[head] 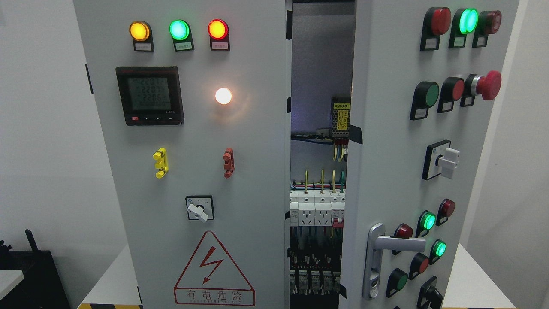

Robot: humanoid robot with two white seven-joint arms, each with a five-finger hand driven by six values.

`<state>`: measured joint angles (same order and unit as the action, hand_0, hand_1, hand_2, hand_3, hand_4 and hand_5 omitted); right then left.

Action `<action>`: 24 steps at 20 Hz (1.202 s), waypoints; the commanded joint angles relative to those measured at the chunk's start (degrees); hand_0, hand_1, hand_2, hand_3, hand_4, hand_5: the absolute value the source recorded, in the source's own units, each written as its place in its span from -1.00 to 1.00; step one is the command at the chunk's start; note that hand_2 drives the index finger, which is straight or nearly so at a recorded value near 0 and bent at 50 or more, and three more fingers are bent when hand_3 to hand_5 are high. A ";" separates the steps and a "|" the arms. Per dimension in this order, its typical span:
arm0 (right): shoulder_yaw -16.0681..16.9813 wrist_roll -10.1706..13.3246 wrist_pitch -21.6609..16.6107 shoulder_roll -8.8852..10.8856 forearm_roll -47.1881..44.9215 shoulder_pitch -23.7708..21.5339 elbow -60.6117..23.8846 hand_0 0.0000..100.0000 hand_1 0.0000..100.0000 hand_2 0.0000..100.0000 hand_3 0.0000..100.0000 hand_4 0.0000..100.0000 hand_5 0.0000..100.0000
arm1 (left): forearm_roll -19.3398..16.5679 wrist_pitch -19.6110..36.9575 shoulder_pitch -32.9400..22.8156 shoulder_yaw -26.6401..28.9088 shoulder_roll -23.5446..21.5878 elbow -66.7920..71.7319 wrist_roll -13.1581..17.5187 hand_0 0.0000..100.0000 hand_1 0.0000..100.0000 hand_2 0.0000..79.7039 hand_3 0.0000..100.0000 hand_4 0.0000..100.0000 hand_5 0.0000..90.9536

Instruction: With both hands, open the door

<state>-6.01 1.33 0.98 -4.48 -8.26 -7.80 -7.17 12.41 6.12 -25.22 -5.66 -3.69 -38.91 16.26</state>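
No robot hand in the head view, so finger state unknown, nothing held. Right door [399, 141] already ajar, lever handle [396, 244] at its lower left; left door [188, 150] shut. Risk: blind reach through gap hits live breakers [316, 210].
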 commanded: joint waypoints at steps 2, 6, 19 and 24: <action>0.38 -0.01 0.07 -0.62 0.00 -0.02 -0.04 -1.00 -1.00 -1.00 -1.00 -1.00 -1.00 | 7.54 0.12 -8.43 -1.90 -10.62 -34.37 0.26 -1.00 -1.00 -1.00 -1.00 -0.92 -1.00; 0.38 -0.01 -0.01 -1.59 0.00 -0.02 -0.04 -1.00 -1.00 -1.00 -1.00 -1.00 -1.00 | 16.30 0.30 -11.25 -2.24 -18.18 -43.43 0.26 -1.00 -1.00 -1.00 -1.00 -0.92 -1.00; 0.38 -0.01 -0.01 -2.12 0.00 -0.02 -0.04 -1.00 -1.00 -1.00 -1.00 -1.00 -1.00 | 26.96 15.06 -17.41 -3.47 -34.19 -54.43 0.26 -1.00 -1.00 -1.00 -1.00 -0.92 -1.00; 0.30 -0.01 -0.01 -2.29 0.00 -0.02 -0.04 -1.00 -1.00 -1.00 -1.00 -1.00 -1.00 | 27.23 14.89 -15.12 -3.04 -34.28 -54.61 1.57 -1.00 -1.00 -1.00 -1.00 -0.92 -1.00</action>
<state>-5.70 1.28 1.00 -6.24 -8.28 -7.82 -7.20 37.75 20.47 -40.93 -8.22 -29.91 -84.86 16.29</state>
